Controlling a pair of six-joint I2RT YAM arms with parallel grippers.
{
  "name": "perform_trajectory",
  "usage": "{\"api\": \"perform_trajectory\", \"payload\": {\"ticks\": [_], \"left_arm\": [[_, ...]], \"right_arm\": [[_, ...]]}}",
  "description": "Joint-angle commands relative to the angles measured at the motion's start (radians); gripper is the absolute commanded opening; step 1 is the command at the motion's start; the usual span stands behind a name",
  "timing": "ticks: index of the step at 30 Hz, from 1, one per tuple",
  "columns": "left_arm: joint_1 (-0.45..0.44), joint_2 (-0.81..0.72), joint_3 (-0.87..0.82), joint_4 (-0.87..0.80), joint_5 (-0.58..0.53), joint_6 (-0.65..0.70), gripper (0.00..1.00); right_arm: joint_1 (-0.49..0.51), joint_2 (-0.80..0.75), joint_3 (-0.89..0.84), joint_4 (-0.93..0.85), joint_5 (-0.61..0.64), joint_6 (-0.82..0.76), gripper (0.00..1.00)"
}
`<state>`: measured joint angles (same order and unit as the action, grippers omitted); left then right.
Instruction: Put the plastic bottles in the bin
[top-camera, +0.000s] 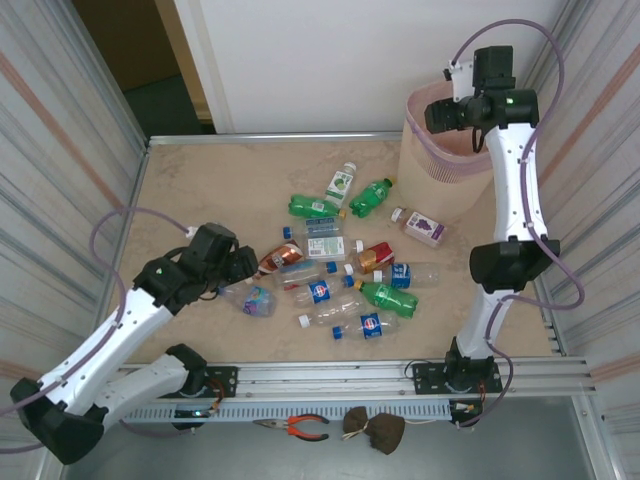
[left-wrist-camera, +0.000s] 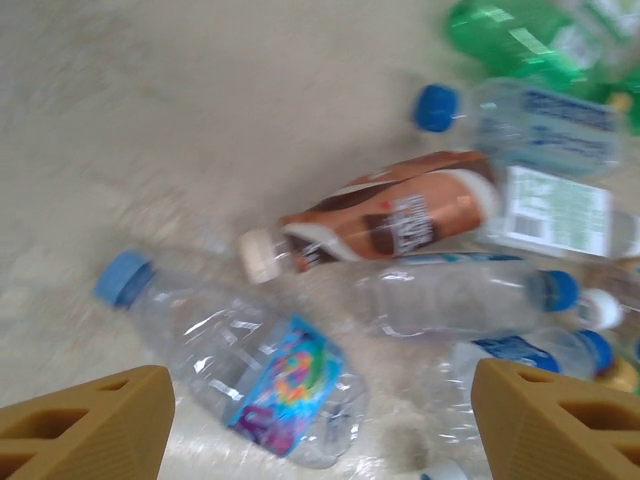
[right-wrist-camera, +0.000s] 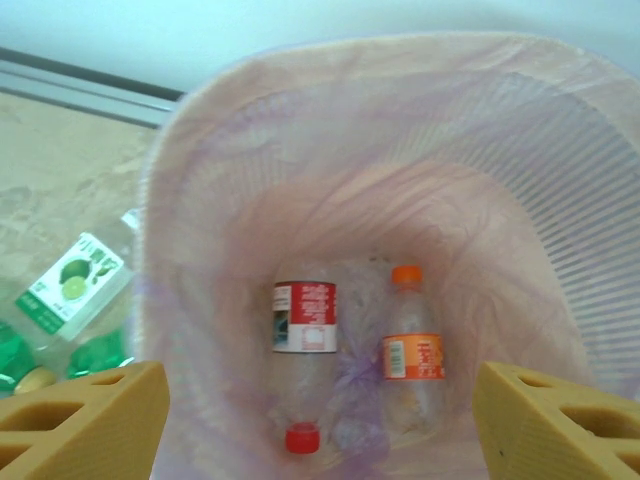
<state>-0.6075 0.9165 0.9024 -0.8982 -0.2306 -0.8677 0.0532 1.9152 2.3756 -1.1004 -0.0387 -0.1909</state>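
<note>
Table (top-camera: 210, 190): matt beige top, faint marbled pattern, smooth.
Plastic bottles (top-camera: 330, 275): thin clear or green plastic, glossy, crinkled. The blue-capped bottle (left-wrist-camera: 250, 370) carries a shiny printed film label; the brown bottle (left-wrist-camera: 400, 220) wears a full glossy sleeve.
Bin (top-camera: 440, 190): beige plastic, slatted wall.
Liner (right-wrist-camera: 400, 110): thin translucent pink film, wrinkled.
Fingers (left-wrist-camera: 85, 425) of the left gripper (left-wrist-camera: 320, 420) and of the right gripper (right-wrist-camera: 320, 420): matt tan plastic with moulded hollows.
Rail (top-camera: 330, 375): bare brushed metal.
</note>
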Motion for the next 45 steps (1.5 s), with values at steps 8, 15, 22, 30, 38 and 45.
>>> {"api": "perform_trajectory", "payload": {"ticks": [8,15,22,30,38,45], "left_arm": [[0.051,0.117,-0.036,-0.239,-0.038,-0.432,0.77],[0.190,0.084,-0.165,-0.087,0.109,-0.468,0.75],[0.386,0.061,-0.279,0.102,0.263,-0.440,0.71],[0.500,0.152,-0.270,0.190,0.321,-0.404,0.69],[0.524,0.293,-0.258,0.274,0.373,-0.401,0.67],[0.538,0.389,-0.248,0.337,0.379,-0.412,0.64]], "right_arm": [[0.056,-0.196,-0.214,0.053,-0.008,0.021,0.79],[0.074,-0.269,-0.326,0.076,0.005,0.025,0.79],[0.086,-0.314,-0.383,0.071,0.022,0.020,0.79],[0.091,-0.344,-0.423,0.060,0.036,0.014,0.79],[0.094,-0.373,-0.453,0.058,0.048,0.007,0.80],[0.105,-0.390,-0.472,0.050,0.060,-0.001,0.80]]}}
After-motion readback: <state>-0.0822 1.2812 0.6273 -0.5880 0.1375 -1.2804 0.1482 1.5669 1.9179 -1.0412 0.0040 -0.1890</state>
